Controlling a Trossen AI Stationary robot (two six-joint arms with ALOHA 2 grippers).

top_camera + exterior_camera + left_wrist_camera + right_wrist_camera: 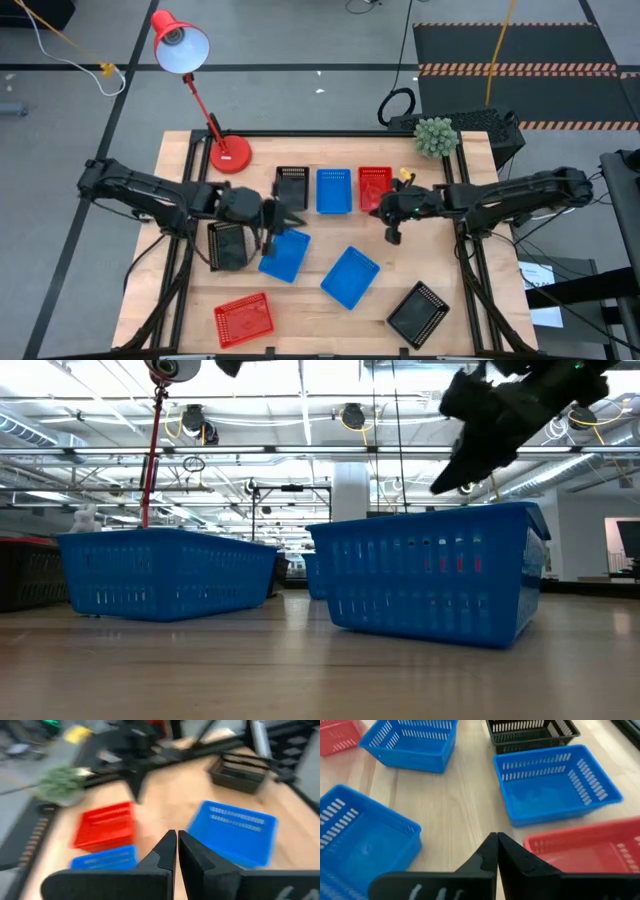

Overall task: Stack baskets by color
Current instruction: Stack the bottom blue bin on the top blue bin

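Several mesh baskets lie on the wooden table. A black basket (292, 185), a blue one (333, 190) and a red one (375, 187) stand in a row at the far side. Nearer lie a black basket (228, 245), two blue ones (285, 255) (350, 277), a red one (243, 317) and a black one (418, 313). My left gripper (292, 217) (177, 845) hovers shut between the far black basket and the near-left blue one, holding nothing. My right gripper (392, 235) (497, 847) hangs shut above bare wood just near of the far red basket (585, 845).
A red desk lamp (228, 152) stands at the table's far left corner and a small green plant (433, 137) at the far right. In the low view the two near blue baskets (165, 570) (435, 575) rest flat on their bottoms.
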